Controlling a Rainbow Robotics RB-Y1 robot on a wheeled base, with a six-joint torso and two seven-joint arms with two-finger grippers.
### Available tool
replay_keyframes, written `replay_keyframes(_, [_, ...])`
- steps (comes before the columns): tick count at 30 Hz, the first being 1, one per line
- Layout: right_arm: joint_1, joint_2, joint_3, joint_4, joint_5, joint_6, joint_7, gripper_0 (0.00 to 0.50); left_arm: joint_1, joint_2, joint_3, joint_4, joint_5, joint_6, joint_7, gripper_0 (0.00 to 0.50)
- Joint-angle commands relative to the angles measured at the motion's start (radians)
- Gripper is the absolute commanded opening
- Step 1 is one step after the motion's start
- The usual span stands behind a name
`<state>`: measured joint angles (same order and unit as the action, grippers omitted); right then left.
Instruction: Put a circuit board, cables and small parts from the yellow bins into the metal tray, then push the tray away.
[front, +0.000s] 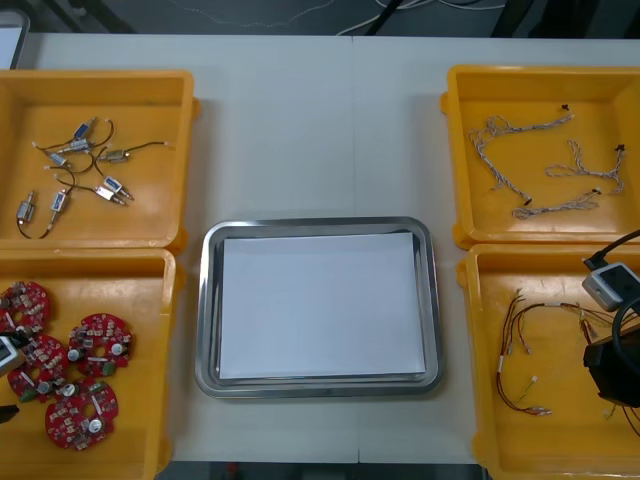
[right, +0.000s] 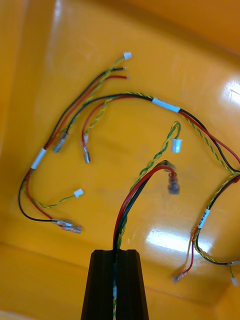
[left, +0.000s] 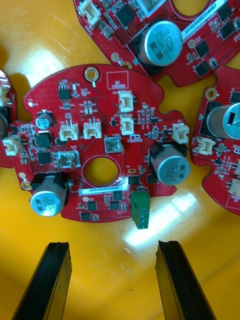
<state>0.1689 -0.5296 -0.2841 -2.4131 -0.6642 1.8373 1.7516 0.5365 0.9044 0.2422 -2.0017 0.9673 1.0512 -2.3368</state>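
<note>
Fingers of the right gripper (right: 116, 252) are pinching a red, black and yellow cable (right: 142, 182) tightly between them, and the cable is curving away from the fingertips above the floor of the near right bin (front: 560, 440), which is sitting at the desk's near right corner. Loose cables (right: 75, 115) of the same colours are lying around it on that bin's floor. The left gripper (left: 114, 245) is hovering over the near left bin (front: 140, 290) at the desk's near left corner, its jaws standing wide apart and gripping nothing. A round red circuit board (left: 95, 145) is lying flat just beyond its fingertips, with other boards (left: 155, 35) crowding close around it. The metal tray (front: 205, 300), white inside, is resting at the middle of the desk's near edge, between the two near bins. Small metal parts (front: 75, 165) are lying scattered in the far left bin (front: 150, 100), and twisted blue and white cables (front: 545, 165) are lying in the far right bin (front: 520, 100).
</note>
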Motion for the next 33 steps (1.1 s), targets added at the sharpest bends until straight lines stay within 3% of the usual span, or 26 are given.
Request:
replay_keyframes(1, [-0.066, 0.013, -0.079, -0.032, -0.083, 0.042, 0.042, 0.0, -0.032, -0.022, -0.015, -0.028, -0.022, 0.029, 0.057, 0.5])
replay_keyframes(13, [-0.175, 0.013, -0.222, -0.035, -0.245, 0.083, 0.057, 0.0, -0.046, -0.038, -0.046, -0.045, -0.055, 0.03, 0.083, 0.5])
replay_keyframes(20, [-0.22, -0.015, -0.26, -0.041, -0.25, 0.083, 0.054, 0.0, -0.041, -0.039, -0.063, -0.058, -0.064, 0.032, 0.099, 0.5])
replay_keyframes(33, [-0.302, -0.059, -0.139, -0.043, -0.268, 0.083, 0.043, 0.0, -0.033, -0.071, -0.064, -0.068, -0.111, 0.029, 0.109, 0.5])
